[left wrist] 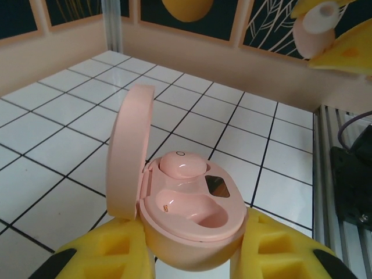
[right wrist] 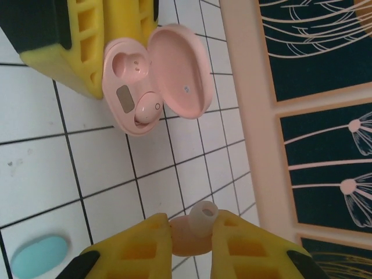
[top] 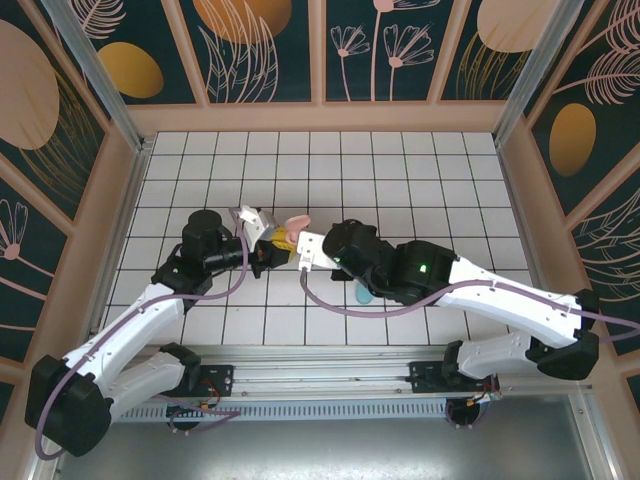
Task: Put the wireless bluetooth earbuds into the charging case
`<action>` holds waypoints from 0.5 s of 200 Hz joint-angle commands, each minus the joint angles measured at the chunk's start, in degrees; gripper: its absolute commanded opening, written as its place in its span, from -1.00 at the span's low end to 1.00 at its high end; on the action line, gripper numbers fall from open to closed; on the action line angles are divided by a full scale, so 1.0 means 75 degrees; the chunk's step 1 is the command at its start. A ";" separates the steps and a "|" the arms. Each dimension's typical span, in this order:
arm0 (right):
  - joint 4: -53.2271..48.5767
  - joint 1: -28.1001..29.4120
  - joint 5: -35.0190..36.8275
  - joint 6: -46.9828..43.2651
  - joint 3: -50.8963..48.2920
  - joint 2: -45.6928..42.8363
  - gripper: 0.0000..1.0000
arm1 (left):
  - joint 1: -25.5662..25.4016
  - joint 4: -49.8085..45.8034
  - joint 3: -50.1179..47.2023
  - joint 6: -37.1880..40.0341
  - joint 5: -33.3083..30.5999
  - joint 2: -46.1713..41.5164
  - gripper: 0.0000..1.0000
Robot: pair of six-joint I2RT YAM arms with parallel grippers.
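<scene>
The pink charging case stands lid-up between my left gripper's yellow fingers, which are shut on its body. One pink earbud sits in the far slot. The near slot is hollow. My right gripper is shut on a second pink earbud, its white tip pointing up. That earbud hangs apart from the open case. From above, the left gripper and the right gripper meet mid-table, by the pink case.
A closed teal case lies on the white tiled floor near the right arm, half under it from above. A peach wall stands well away from the right gripper. The metal rail lies at the near edge.
</scene>
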 commanded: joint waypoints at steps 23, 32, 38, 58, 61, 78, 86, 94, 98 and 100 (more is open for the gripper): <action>0.0502 -0.0994 -0.2346 0.0639 -0.1389 -0.0199 -0.68 | -0.0024 -0.0319 -0.0011 -0.0149 -0.2429 -0.0266 -1.00; 0.0633 -0.1149 -0.2685 0.0692 -0.1881 -0.0080 -0.68 | -0.0018 -0.0287 -0.0048 -0.0210 -0.2750 -0.0309 -1.00; 0.0756 -0.1285 -0.2909 0.0709 -0.2157 0.0040 -0.68 | -0.0024 -0.0278 -0.0059 -0.0246 -0.2953 -0.0330 -1.00; 0.1474 -0.2086 -0.3897 0.0979 -0.2668 0.0572 -0.68 | -0.0019 -0.0336 -0.0066 -0.0384 -0.3546 -0.0290 -1.00; 0.1596 -0.2232 -0.4067 0.1049 -0.2686 0.0683 -0.67 | -0.0023 -0.0342 -0.0075 -0.0409 -0.3647 -0.0289 -1.00; 0.2377 -0.2842 -0.4802 0.1391 -0.2754 0.1245 -0.62 | -0.0029 -0.0294 -0.0205 -0.0545 -0.4000 -0.0375 -1.00; 0.2594 -0.3046 -0.4987 0.1497 -0.2652 0.1603 -0.59 | -0.0023 -0.0224 -0.0287 -0.0609 -0.4147 -0.0432 -1.00; 0.2653 -0.3199 -0.5120 0.1570 -0.2448 0.2027 -0.57 | -0.0023 -0.0146 -0.0377 -0.0662 -0.4216 -0.0484 -1.00; 0.2645 -0.3268 -0.5181 0.1606 -0.2329 0.2260 -0.55 | -0.0024 -0.0108 -0.0415 -0.0667 -0.4214 -0.0509 -1.00; 0.2629 -0.3302 -0.5213 0.1620 -0.2259 0.2387 -0.55 | -0.0030 -0.0098 -0.0432 -0.0676 -0.4233 -0.0520 -1.00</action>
